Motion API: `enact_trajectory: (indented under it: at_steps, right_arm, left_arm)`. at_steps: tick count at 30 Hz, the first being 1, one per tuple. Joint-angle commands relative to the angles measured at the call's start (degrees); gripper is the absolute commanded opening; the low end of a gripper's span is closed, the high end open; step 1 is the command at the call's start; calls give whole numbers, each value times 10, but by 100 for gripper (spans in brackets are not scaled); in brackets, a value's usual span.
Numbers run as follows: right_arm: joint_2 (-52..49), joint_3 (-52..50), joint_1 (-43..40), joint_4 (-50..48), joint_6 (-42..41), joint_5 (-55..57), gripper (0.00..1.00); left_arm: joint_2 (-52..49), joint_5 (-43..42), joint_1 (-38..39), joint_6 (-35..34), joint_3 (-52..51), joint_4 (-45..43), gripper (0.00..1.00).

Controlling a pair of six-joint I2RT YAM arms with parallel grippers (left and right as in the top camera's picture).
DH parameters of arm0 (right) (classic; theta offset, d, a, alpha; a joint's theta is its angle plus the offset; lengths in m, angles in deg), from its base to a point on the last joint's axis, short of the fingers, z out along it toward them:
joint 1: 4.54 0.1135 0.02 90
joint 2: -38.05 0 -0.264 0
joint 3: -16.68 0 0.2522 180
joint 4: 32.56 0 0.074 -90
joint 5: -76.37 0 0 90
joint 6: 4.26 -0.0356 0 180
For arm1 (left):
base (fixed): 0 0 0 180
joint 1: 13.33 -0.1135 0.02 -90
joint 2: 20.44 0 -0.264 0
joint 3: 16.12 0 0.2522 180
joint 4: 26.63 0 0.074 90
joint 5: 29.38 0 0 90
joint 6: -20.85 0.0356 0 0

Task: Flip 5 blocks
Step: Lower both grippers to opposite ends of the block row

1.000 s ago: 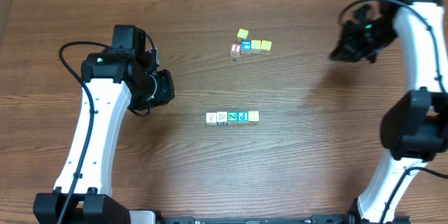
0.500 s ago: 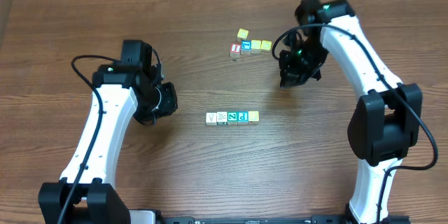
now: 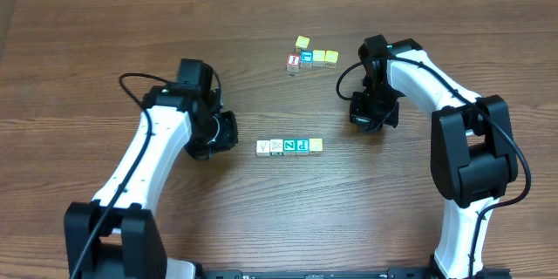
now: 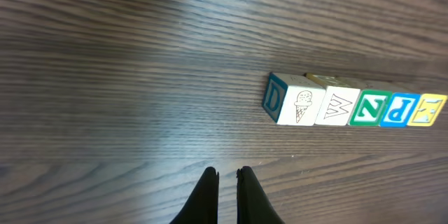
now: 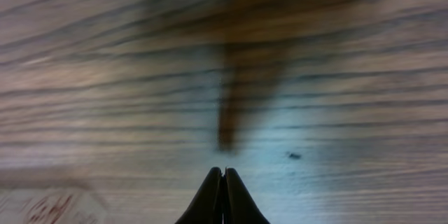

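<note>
Wooden table point(image 3: 105, 44) — five blocks point(image 3: 289, 146) aligned.

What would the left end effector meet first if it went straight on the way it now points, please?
Probably just bare table: the left end effector aims past the left end of the row of blocks, which lies off to its right, though depth is unclear.
</note>
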Motion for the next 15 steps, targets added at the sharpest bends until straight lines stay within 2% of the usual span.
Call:
enact_trajectory:
  at_steps: [1,5,8,12,15]
  right_arm:
    - [13,-9,6,-7,-36,46,4]
    - [13,-2,12,-3,-28,62,4]
    - [28,41,11,45,-1,64,4]
    - [105,70,16,61,-4,75,4]
    - [178,69,27,58,-38,106,4]
  left_arm:
    - [-25,16,24,-18,-5,-8,4]
    - [-39,39,42,-37,-5,-25,4]
    - [-43,38,48,-36,-3,-22,4]
    - [-46,38,47,-37,18,8,4]
    - [-46,38,47,-36,56,47,4]
